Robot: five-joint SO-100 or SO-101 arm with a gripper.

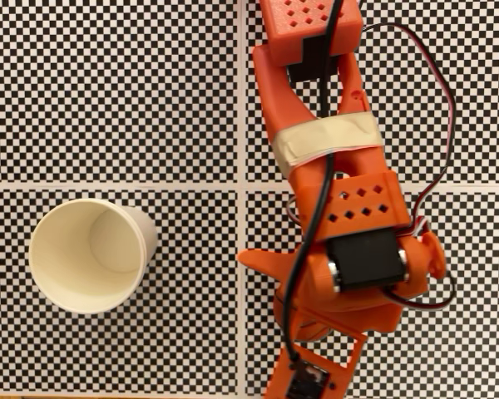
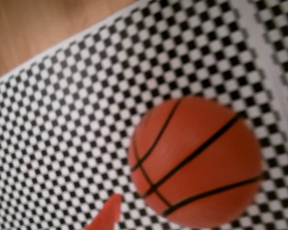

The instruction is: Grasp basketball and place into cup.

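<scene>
**Ball not yet grasped, cup empty**

The ball (image 2: 196, 160) rests on the checkered desk (image 2: 86, 120), close below the wrist camera. The cup (image 1: 90, 254) stands empty, well left of the arm (image 1: 333, 208). One orange fingertip shows; whether the hand is released or clenched, I cannot tell. Grasp, carry and drop all probably remain.

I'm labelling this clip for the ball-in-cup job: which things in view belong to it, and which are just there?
Belong to the job:
- basketball, on the checkered mat
- cup, upright and empty
- gripper, one orange finger tip beside the ball

Just there:
- checkered mat
- wooden surface beyond the mat
</scene>
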